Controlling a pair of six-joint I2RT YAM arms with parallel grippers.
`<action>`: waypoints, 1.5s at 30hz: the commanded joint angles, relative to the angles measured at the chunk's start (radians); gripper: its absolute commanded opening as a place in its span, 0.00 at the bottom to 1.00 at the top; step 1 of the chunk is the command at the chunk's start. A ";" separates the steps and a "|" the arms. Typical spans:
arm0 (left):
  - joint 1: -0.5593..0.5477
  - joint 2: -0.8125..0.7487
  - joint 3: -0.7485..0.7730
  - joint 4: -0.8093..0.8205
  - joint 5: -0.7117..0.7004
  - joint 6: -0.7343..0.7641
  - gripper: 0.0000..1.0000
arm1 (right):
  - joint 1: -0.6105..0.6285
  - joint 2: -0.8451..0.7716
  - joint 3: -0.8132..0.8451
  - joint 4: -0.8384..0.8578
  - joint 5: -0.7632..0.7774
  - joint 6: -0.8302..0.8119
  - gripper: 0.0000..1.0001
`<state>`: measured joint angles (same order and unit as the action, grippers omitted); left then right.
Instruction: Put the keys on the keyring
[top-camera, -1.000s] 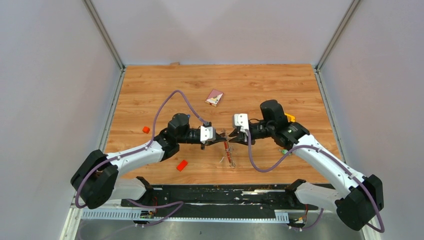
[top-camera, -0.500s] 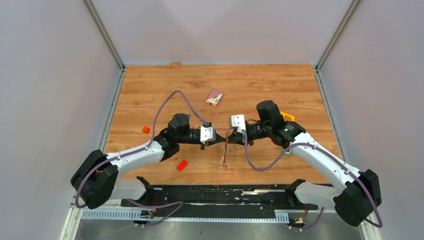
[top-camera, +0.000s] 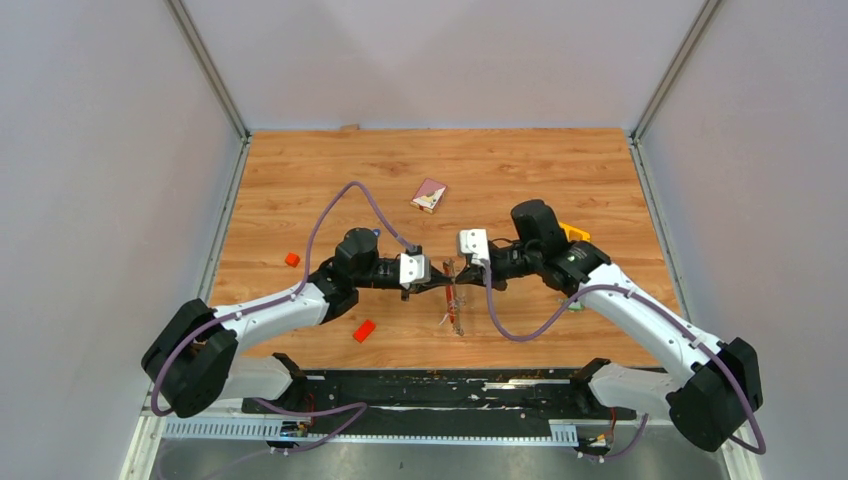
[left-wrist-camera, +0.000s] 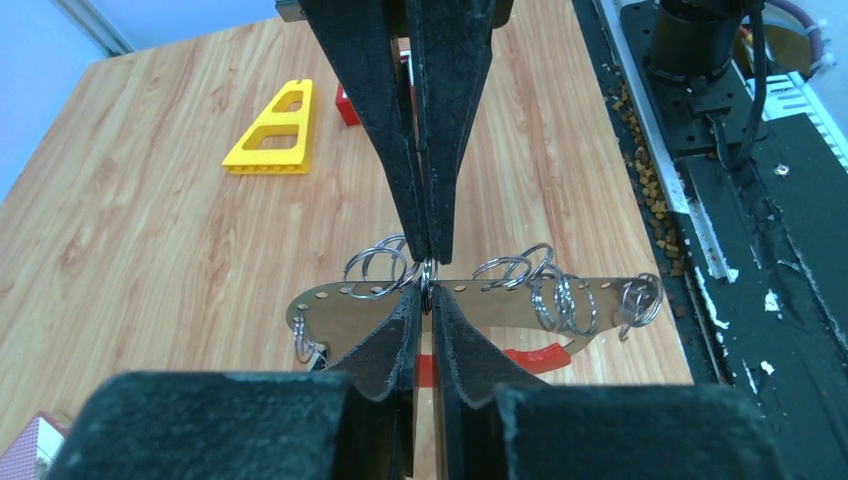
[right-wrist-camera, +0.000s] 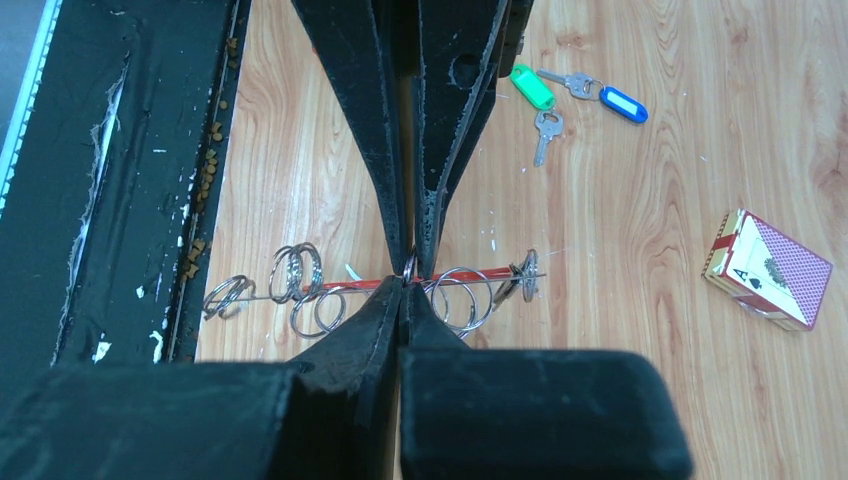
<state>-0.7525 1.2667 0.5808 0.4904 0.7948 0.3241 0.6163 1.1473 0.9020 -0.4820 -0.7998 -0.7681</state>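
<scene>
The keyring (left-wrist-camera: 480, 300) is a flat metal strip hung with several split rings and a red curved strap (left-wrist-camera: 535, 358). It hangs above the table between both grippers. My left gripper (left-wrist-camera: 428, 290) is shut on a small ring at the strip's upper edge. My right gripper (right-wrist-camera: 409, 282) comes from the opposite side and is shut on that same ring, tip to tip with the left. The right wrist view shows the keyring (right-wrist-camera: 330, 288) edge-on. Keys lie on the wood beyond it: a green-tagged one (right-wrist-camera: 533, 87) and a blue-tagged one (right-wrist-camera: 623, 104).
A playing-card box (top-camera: 429, 195) lies behind the grippers. A small orange block (top-camera: 292, 259) and a flat red block (top-camera: 364, 331) sit on the left. A yellow triangular piece (left-wrist-camera: 275, 128) lies by the right arm. The black base rail (top-camera: 430, 385) runs along the near edge.
My right gripper has shut on the ring. The hanging keyring has swung slightly; the left arm has stayed in place.
</scene>
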 joint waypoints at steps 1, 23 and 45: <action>-0.004 0.000 0.041 -0.039 -0.021 0.078 0.19 | 0.011 0.025 0.096 -0.057 0.046 0.007 0.00; -0.004 -0.015 0.107 -0.150 -0.020 0.173 0.22 | 0.050 0.080 0.166 -0.120 0.138 0.057 0.00; -0.007 0.045 0.125 -0.157 0.023 0.157 0.15 | 0.050 0.094 0.169 -0.097 0.132 0.072 0.00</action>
<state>-0.7532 1.3075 0.6754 0.3317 0.7967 0.4759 0.6601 1.2442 1.0233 -0.6308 -0.6479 -0.7071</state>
